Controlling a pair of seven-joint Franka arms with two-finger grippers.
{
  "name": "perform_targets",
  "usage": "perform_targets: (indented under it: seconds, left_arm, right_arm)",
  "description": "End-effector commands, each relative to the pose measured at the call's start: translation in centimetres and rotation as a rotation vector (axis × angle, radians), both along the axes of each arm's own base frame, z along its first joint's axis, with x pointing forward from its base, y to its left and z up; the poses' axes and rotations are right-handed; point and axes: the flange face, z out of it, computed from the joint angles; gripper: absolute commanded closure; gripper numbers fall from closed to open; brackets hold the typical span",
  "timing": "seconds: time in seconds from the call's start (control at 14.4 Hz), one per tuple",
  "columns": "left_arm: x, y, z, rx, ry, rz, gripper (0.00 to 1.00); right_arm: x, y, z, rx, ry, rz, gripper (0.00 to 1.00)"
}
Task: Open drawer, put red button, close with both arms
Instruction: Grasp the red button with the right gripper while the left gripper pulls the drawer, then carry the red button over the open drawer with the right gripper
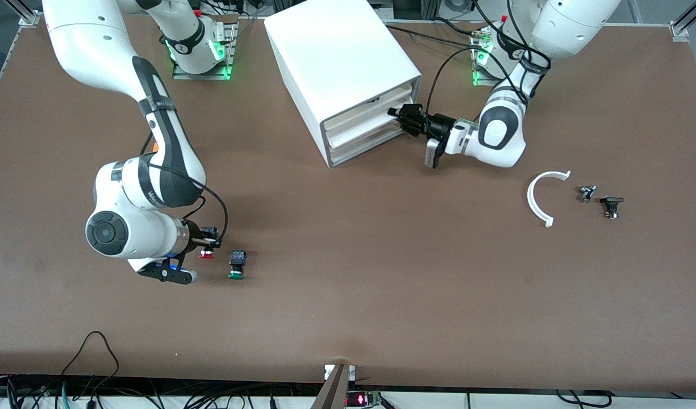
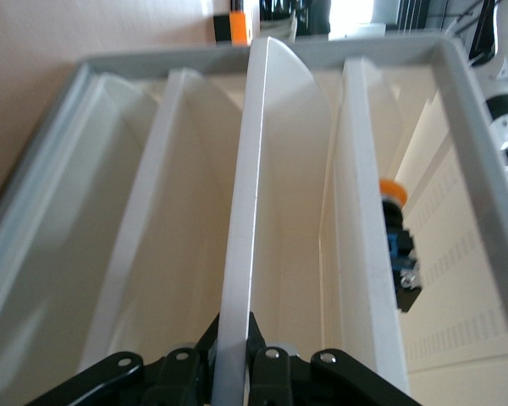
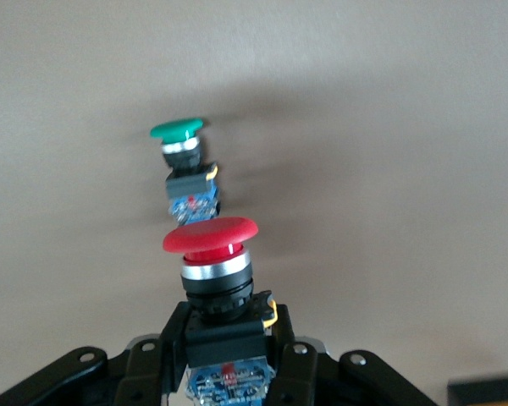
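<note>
Right end effector (image 3: pixel 229 355) clamps the red button (image 3: pixel 210 239) beside the green button (image 1: pixel 237 264), while left end effector (image 2: pixel 233 359) pinches the drawer (image 2: pixel 254 211) edge; no writing legible.

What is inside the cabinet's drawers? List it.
An orange-capped button shows in the slot beside the drawer that the left gripper grips; the other interiors are covered.

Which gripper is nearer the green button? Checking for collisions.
Right. The right gripper holds the red button beside the green button; the left gripper grips the drawer.
</note>
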Motion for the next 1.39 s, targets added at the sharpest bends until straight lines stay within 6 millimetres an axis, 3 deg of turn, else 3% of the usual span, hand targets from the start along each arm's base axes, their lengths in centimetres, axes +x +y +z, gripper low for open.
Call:
perform_targets:
  seconds: [0.0,0.14,0.35,0.49,0.7,0.76,0.83,0.9,1.11,1.32]
  left_arm:
    - [4.3,1.7,-0.5,-0.001,-0.022,0.039,1.00]
    - [6.6,3.5,-1.6,0.016,-0.045,0.031,1.00]
    - [9.2,5.7,-2.6,0.030,-0.061,0.036,1.00]
    - [10.8,6.7,-2.6,0.053,-0.068,0.038,1.00]
    - [12.6,8.1,-1.7,0.089,-0.072,0.032,1.00]
    - [12.8,8.4,-1.6,0.097,-0.068,0.031,0.90]
    - [12.7,8.4,-1.5,0.096,-0.060,0.031,0.51]
    - [13.0,8.9,-1.2,0.096,-0.065,0.040,0.01]
    - [13.9,9.2,0.3,0.132,-0.030,0.049,0.00]
    - [16.4,8.7,5.2,0.279,0.065,-0.022,0.00]
  right_arm:
    - [-0.5,2.4,2.7,-0.031,0.035,-0.100,1.00]
    - [-1.0,3.6,3.1,-0.046,0.052,-0.159,1.00]
    - [-2.5,7.9,3.2,-0.090,0.058,-0.258,1.00]
    - [-3.6,11.7,5.9,-0.086,0.014,-0.270,1.00]
    - [-5.7,17.7,8.2,-0.083,-0.037,-0.363,1.00]
    - [-6.4,19.6,9.3,-0.072,-0.059,-0.389,1.00]
    - [-7.1,21.0,9.8,-0.066,-0.072,-0.421,1.00]
    - [-8.0,22.8,10.0,-0.064,-0.079,-0.443,1.00]
    - [-11.7,28.5,10.3,-0.063,-0.095,-0.530,1.00]
    - [-15.8,34.2,11.2,-0.022,-0.123,-0.635,1.00]
